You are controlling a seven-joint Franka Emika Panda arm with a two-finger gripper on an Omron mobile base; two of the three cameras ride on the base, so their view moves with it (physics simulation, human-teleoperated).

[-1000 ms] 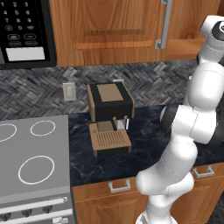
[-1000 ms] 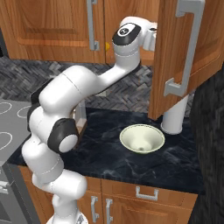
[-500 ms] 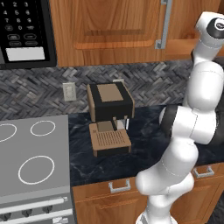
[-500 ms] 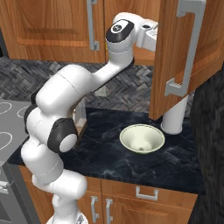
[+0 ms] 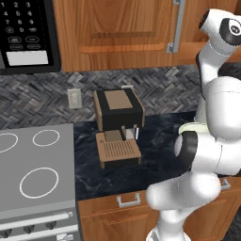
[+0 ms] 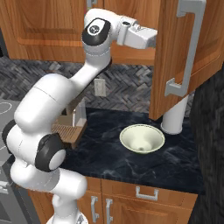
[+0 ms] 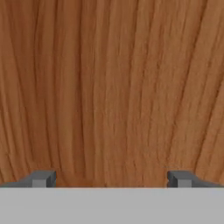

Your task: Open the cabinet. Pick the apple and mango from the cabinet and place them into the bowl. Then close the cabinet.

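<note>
Our claw [image 7: 111,179] stands released, its two dark fingertips [image 7: 43,178] spread wide with nothing between them, and it faces a plain wall of orange-brown wood close ahead. In the right base view our hand reaches behind the edge of the open door [image 6: 188,57] of the cabinet [image 6: 48,26], up at shelf height. The bowl [image 6: 142,139] sits well below the claw on the dark counter [image 6: 131,164], near its back edge, just beside a white post [image 6: 175,118]. A coffee machine [image 5: 117,124] stands further left.
</note>
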